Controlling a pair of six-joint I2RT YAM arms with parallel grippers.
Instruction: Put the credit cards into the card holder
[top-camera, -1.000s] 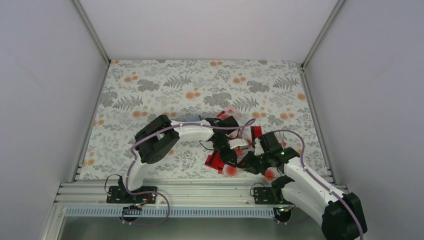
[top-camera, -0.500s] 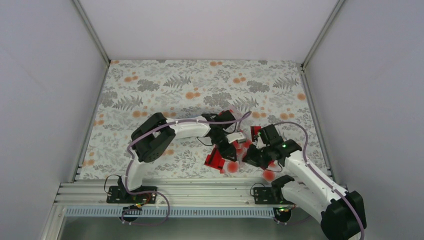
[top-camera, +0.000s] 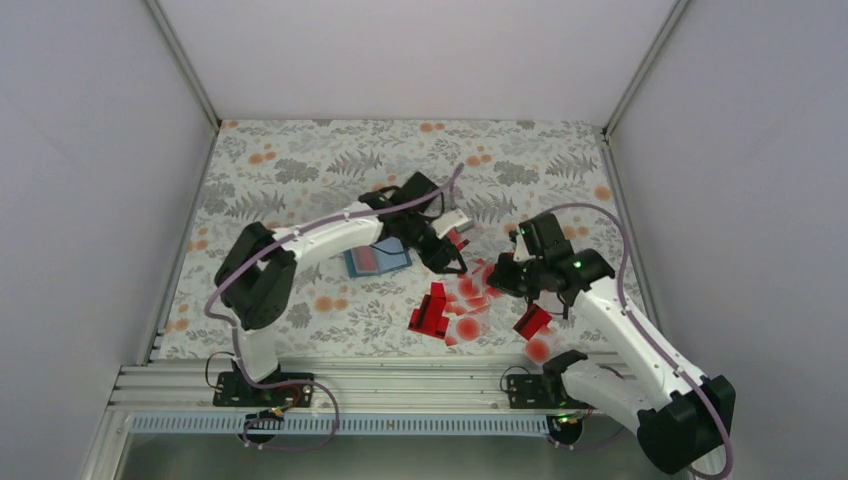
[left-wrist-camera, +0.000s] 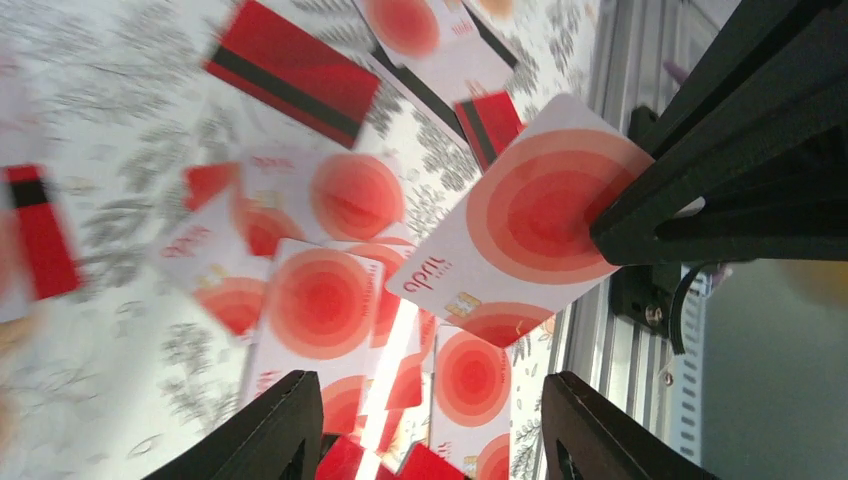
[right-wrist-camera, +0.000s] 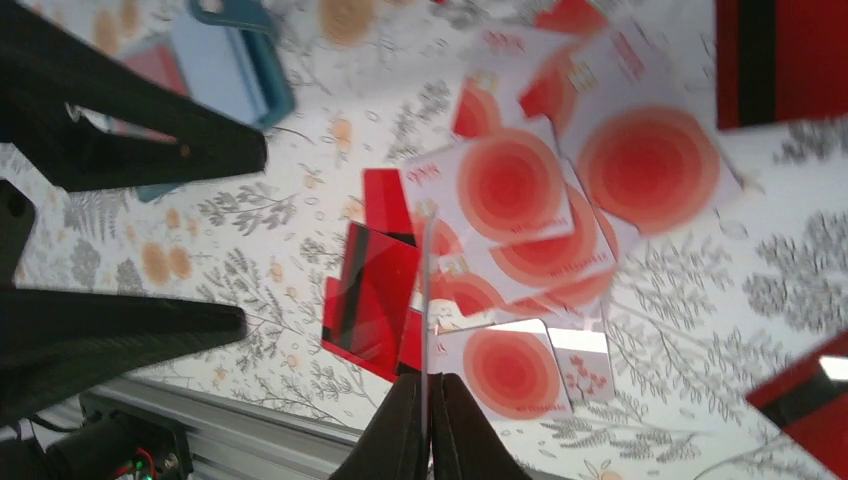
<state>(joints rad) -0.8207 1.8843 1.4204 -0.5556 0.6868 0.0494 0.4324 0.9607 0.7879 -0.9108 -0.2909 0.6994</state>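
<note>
Several credit cards (top-camera: 452, 303) lie scattered on the flowered cloth, red ones with a black stripe and pale ones with a red dot. My right gripper (top-camera: 497, 278) is shut on one pale dotted card (left-wrist-camera: 527, 222), held off the cloth; it shows edge-on (right-wrist-camera: 427, 290) between the closed fingertips (right-wrist-camera: 430, 380). My left gripper (left-wrist-camera: 428, 388) stands open above the cards, nothing between its fingers, just left of the right gripper (left-wrist-camera: 720, 170). The teal card holder (top-camera: 378, 258) lies open on the cloth under the left forearm.
A red card (top-camera: 532, 320) and a dotted card (top-camera: 540, 350) lie apart near the right arm's base. The aluminium rail (top-camera: 400, 385) runs along the near edge. Grey walls enclose the cloth on three sides.
The right gripper closed on a dotted card and lifted it away from the rail. The left arm swung back and left off the pile, its jaws opened, and the card holder came into view.
</note>
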